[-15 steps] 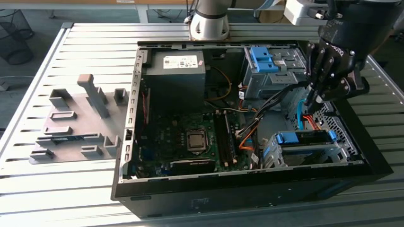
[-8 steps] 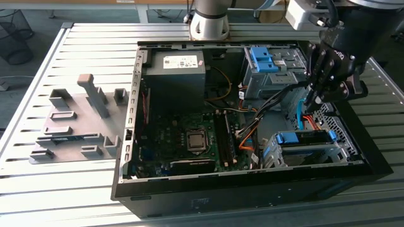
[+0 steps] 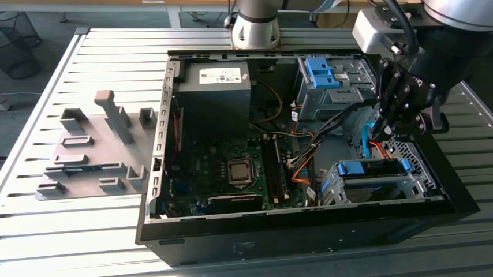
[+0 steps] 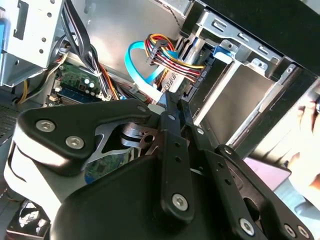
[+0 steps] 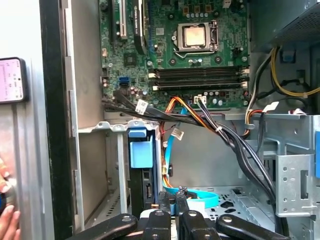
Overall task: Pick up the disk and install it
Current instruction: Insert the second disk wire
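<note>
Gripper: the gripper (image 3: 383,134) hangs inside the computer case (image 3: 165,104), fingers closed on the blue cable.
Disk: the disk (image 3: 373,168) sits in its bay (image 3: 333,186) below the gripper, blue caddy edge outward.

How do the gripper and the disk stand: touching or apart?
Apart. In the exterior view the gripper hangs above the disk, and cables show in the gap between them.
</note>
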You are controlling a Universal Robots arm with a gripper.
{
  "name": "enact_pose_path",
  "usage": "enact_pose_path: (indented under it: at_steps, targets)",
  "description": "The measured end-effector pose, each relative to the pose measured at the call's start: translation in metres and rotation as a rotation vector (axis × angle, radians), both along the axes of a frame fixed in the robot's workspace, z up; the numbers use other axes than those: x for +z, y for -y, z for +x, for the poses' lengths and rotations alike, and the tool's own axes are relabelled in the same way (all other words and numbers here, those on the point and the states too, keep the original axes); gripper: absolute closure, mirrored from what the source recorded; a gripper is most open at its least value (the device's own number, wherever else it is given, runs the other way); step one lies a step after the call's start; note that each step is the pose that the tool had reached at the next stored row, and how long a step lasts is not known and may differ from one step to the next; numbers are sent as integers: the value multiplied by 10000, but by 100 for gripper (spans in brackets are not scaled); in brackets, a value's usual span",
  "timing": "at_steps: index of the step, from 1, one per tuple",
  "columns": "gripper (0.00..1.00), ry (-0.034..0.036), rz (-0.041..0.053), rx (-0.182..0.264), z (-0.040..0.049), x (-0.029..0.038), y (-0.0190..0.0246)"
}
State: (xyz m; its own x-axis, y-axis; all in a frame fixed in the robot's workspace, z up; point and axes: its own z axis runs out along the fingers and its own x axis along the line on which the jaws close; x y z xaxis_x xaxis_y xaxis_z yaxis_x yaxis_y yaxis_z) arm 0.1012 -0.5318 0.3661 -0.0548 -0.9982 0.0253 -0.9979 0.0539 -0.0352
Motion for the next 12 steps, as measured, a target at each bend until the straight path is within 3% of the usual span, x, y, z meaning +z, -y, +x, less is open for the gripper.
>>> enact_pose_path:
  at_steps: [2,4,12]
  targets:
    - [84,0,97,0,0,-21,56]
    - [84,0,116,0,0,-44,109]
    - [84,-19,158,-38,32,-73,119]
